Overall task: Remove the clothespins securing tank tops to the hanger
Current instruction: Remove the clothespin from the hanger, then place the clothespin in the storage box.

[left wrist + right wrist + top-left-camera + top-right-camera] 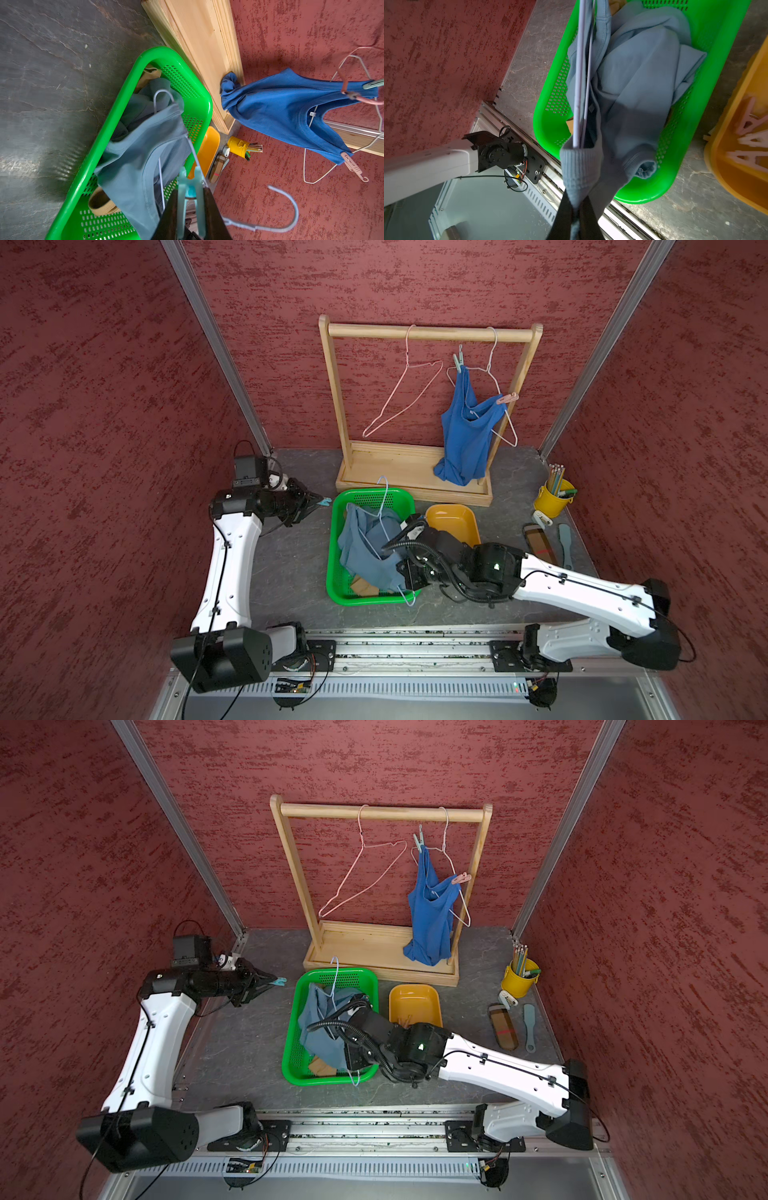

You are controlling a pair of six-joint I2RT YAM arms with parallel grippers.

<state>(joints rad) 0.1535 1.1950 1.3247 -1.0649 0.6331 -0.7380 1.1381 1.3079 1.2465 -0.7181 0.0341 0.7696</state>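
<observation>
- Left gripper (318,500), left side of the table beside the basket's far left corner. Fingers are closed on a pale teal clothespin (326,502), tip poking toward the basket. The wrist view shows the peg squeezed between two black fingers (209,207).
- Green basket (332,560), centre near. A grey-blue tank top (365,549) is heaped inside with a light blue wire hanger (384,499) threaded through it, hook up over the far rim. A tan-brown tank top (362,586) peeks from under it at the near end.
- Right gripper (576,209), over the basket's near right corner. Jaws are together, clamped on a ribbed strap of the grey-blue tank top. The hanger wire runs into the same fold.
- Orange tray (453,520), just right of the basket. Pale pink clothespins (749,143) lie in it, blurred.
- Wooden rack (332,406), far centre. A bare pink wire hanger (399,402) is on the rail's left. A white wire hanger (511,427) on the right carries the royal blue tank top (467,435), hem bunched on the rack base.
- One strap is pinned by a teal-green clothespin (458,361), the other by a pink clothespin (508,398).
- Yellow cup of pencils (548,499), far right.
</observation>
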